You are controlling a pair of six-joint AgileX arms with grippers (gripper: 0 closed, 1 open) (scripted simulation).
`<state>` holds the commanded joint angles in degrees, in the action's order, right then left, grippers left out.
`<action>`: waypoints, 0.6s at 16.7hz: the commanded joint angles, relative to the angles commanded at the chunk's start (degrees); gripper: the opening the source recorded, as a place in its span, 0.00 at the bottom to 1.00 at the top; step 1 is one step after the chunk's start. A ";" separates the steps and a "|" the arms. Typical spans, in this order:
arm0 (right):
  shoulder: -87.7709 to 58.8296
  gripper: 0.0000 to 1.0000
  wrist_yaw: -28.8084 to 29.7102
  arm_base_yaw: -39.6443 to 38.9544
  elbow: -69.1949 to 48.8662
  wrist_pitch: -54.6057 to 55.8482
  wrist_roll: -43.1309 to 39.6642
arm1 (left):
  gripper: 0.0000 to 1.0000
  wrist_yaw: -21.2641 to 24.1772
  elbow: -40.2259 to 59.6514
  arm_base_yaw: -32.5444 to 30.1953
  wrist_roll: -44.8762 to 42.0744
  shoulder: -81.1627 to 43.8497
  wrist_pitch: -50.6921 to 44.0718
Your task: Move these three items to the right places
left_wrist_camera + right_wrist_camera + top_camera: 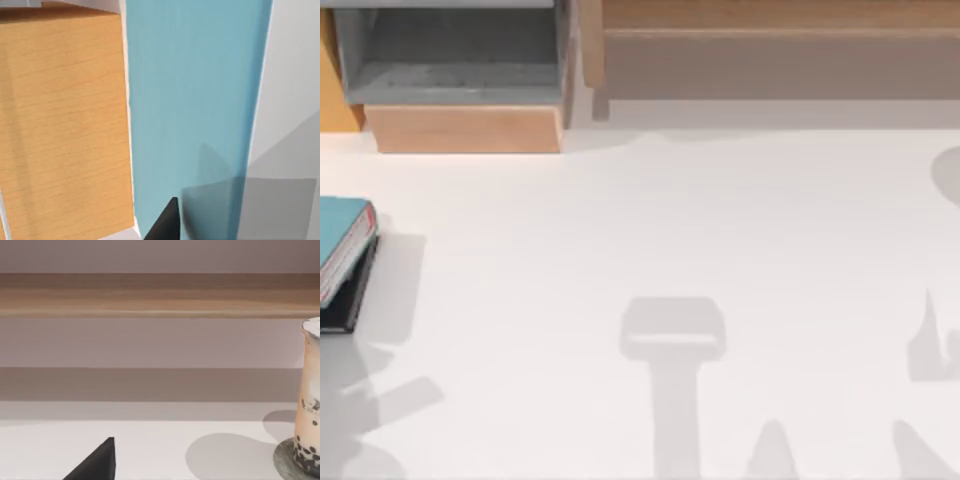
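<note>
A teal-covered book (342, 240) with white page edges lies at the table's far left edge, resting on a flat black slab (350, 300). In the left wrist view its teal cover (195, 100) runs close below the camera, with a dark tip of my left gripper (165, 225) over its near end. The right wrist view shows a dark tip of my right gripper (97, 462) above the white table. Farther off stands a cup (311, 390) of pale orange drink with dark pearls, on a grey round coaster (287, 462).
A grey open box (460, 50) on a wooden base (465, 128) stands at the back left. A long wooden shelf (770, 50) spans the back right. An orange wooden panel (65, 125) lies beside the book. Arm shadows fall on the white table (670, 230).
</note>
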<state>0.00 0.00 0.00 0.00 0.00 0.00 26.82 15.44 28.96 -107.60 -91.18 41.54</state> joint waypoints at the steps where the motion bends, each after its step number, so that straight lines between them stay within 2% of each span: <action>1: 0.00 1.00 0.00 0.00 0.00 0.00 0.00 | 0.00 0.00 0.00 0.00 0.00 0.00 0.00; 9: 0.00 1.00 0.00 0.00 0.00 0.00 0.00 | 0.00 -0.51 0.70 -0.65 0.39 -1.63 1.11; 10: 0.00 1.00 0.00 0.00 0.00 0.00 0.00 | 0.08 -0.51 0.70 -0.65 0.39 -1.63 1.11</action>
<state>0.00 0.00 0.00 0.00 0.00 0.00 26.30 16.14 28.31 -107.21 -92.81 42.65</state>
